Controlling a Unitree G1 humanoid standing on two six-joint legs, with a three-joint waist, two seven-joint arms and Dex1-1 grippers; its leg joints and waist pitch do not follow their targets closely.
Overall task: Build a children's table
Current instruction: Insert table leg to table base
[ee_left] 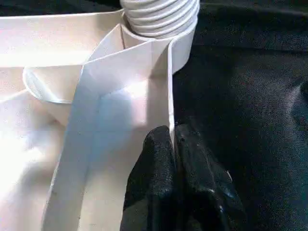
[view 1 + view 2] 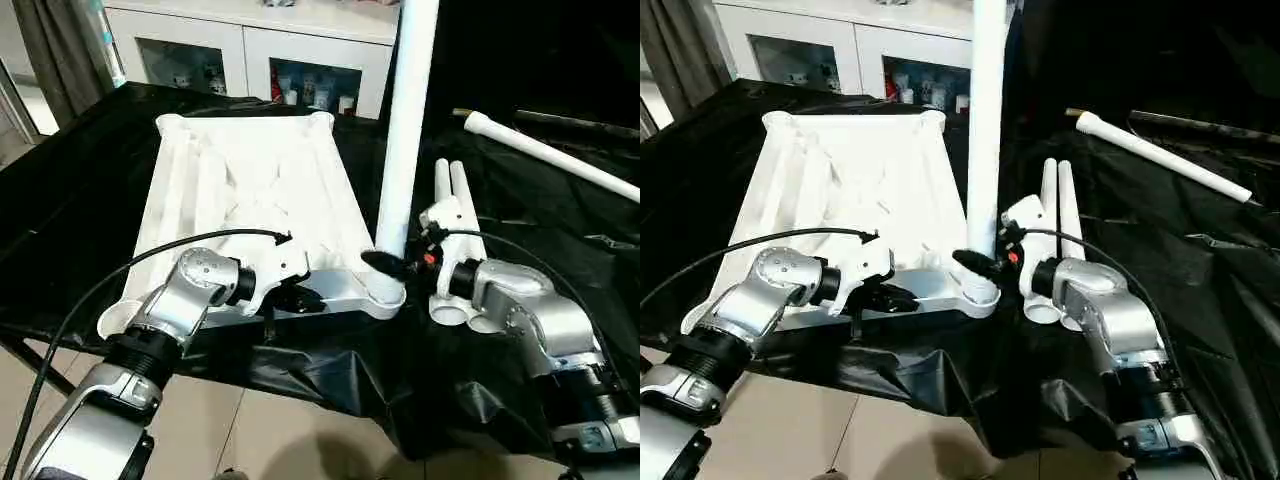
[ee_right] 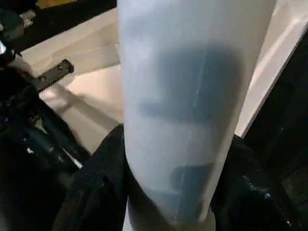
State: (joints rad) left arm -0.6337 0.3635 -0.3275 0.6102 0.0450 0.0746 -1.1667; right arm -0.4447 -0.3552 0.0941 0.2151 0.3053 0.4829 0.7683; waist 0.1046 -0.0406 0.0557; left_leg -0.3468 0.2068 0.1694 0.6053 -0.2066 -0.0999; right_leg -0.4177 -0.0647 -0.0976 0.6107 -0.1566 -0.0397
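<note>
standing upright in the tabletop's near right socket, a leg is clamped by the right gripper; left gripper pinches the tabletop's near rim.

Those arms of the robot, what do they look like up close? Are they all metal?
Mostly silver: each forearm is a rounded, shiny silver shell with a black ribbed ring behind it. The hand part is white, ending in a left gripper and right gripper of two black fingers. A thin black cable loops over each arm; a small red mark sits near the right gripper.
</note>
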